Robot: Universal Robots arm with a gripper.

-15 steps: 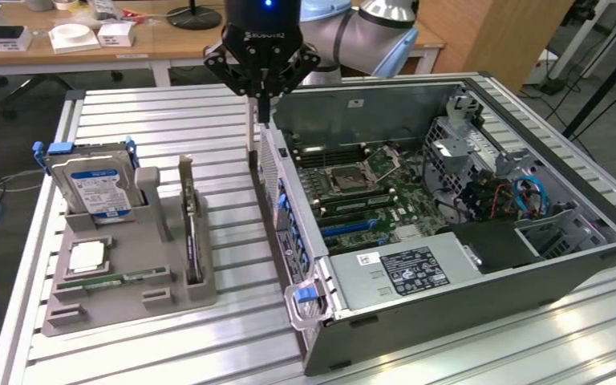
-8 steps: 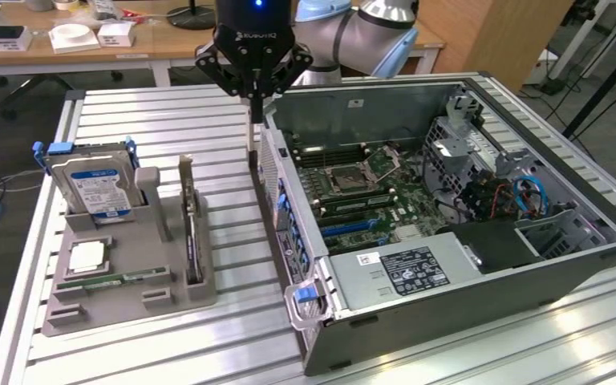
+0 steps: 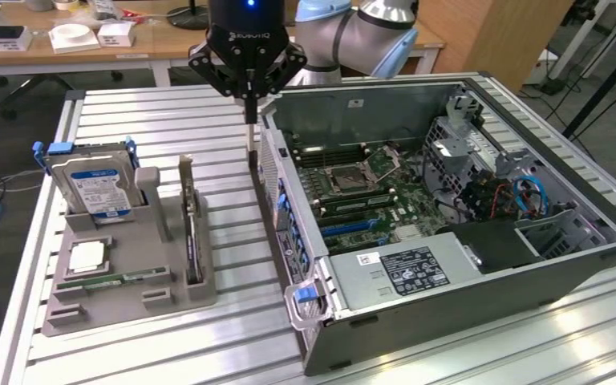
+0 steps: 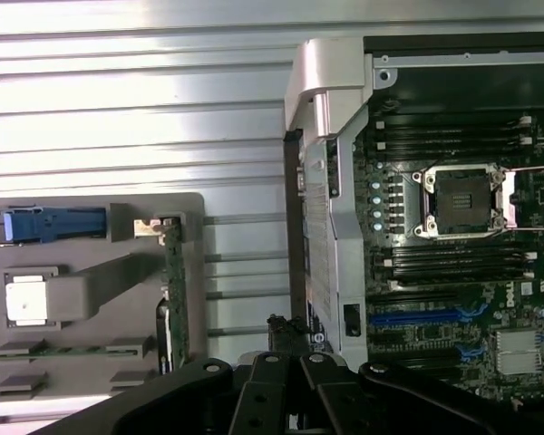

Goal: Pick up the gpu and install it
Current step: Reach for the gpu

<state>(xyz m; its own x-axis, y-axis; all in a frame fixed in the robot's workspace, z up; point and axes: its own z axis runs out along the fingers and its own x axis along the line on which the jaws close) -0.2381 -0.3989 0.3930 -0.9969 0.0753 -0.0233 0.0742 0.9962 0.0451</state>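
Hand [image 3: 250, 112], pressed together on nothing, hangs upper centre of the exterior frame, gpu [image 3: 192, 233] upright in the grey holder [image 3: 126, 301] lower left; a clean pick likely needs squaring over its top edge

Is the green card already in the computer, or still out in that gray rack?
Still out: the gpu stands on edge in a slot of the gray rack, apart from the computer case.

A ribbed metal table [image 3: 169, 120] carries a gray parts stand [image 3: 73, 309] beside an open computer case [image 3: 480, 309].
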